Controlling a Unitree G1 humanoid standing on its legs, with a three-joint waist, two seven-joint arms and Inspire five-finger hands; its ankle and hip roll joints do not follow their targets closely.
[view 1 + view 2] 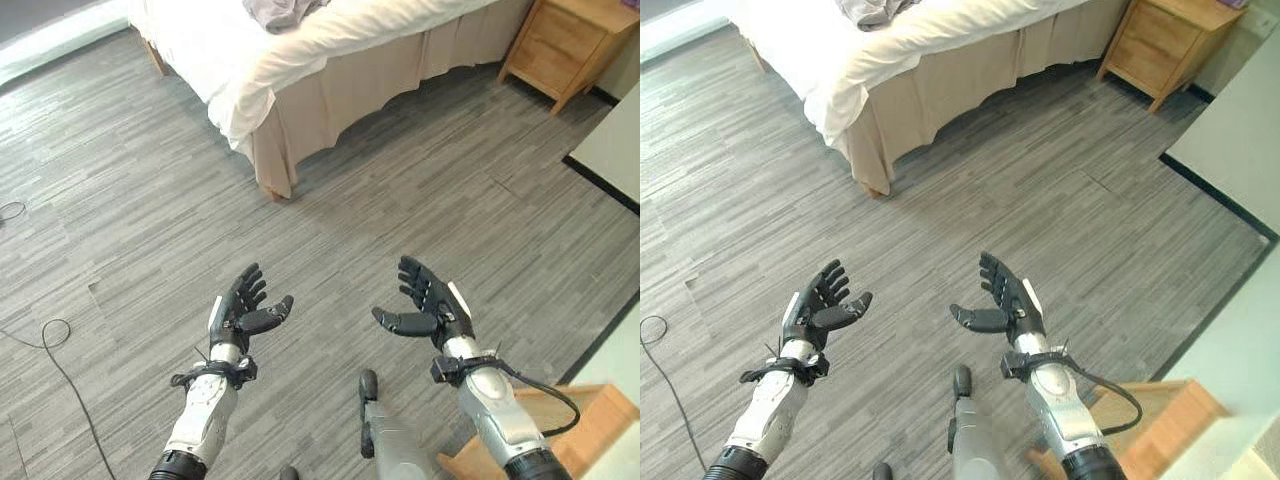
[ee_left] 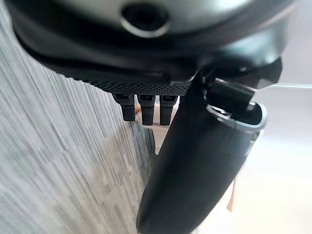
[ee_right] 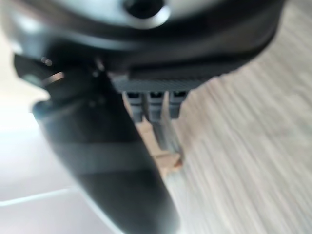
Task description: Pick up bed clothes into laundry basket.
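Floor (image 1: 400, 210) is grey wood-look planks, running all the way across the room. Bed (image 1: 330, 60) sits at the far side with a white sheet on top and a beige skirt (image 1: 350, 90) hanging down to the floor; you can see a wooden leg (image 1: 272, 190) poking out at the near corner and another leg (image 1: 158, 58) further back on the left. Light wood nightstand (image 1: 565, 45) stands just beside the bed, far right. Another wooden piece (image 1: 560, 430) shows at the bottom right corner, can't tell what it is. White surface (image 1: 615, 150) with a dark edge along the right side.
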